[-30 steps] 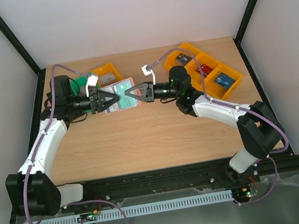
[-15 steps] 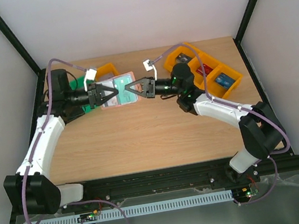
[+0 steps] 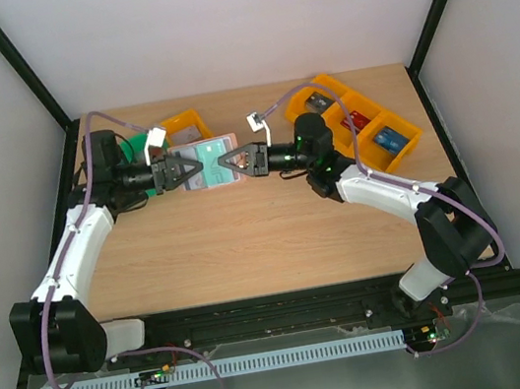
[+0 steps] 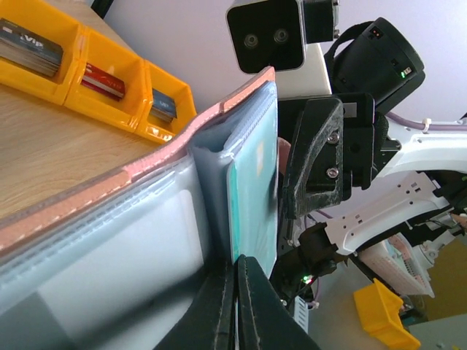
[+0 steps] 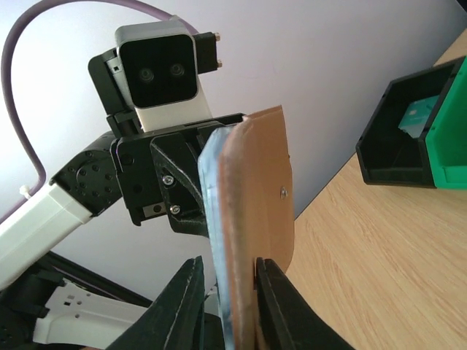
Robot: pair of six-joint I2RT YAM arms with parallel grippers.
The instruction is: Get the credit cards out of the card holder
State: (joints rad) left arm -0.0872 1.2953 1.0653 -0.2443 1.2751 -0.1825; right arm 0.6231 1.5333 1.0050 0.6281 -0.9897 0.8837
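The card holder point(image 3: 211, 150), tan outside and light blue inside, is held open above the table between my two grippers. My left gripper point(image 3: 194, 169) is shut on the lower edge of a teal credit card point(image 4: 254, 182) that sits in the holder's light-blue pocket point(image 4: 131, 219); its tips point(image 4: 238, 266) are pressed together. My right gripper point(image 3: 223, 164) grips the holder's other panel point(image 5: 259, 189), one finger point(image 5: 273, 292) on the tan outside and the other on the blue side. A white-grey card also shows in the holder.
A row of orange bins point(image 3: 358, 123) with cards in them stands at the back right. Another orange bin point(image 3: 183, 124) and a green bin point(image 3: 142, 144) stand at the back left, beside a black bin point(image 5: 394, 138).
Half a second ago both grippers and the holder were farther toward the back. They have come back nearer, about where they were a second ago. Over the last second my left gripper has shut and my right has opened a little.
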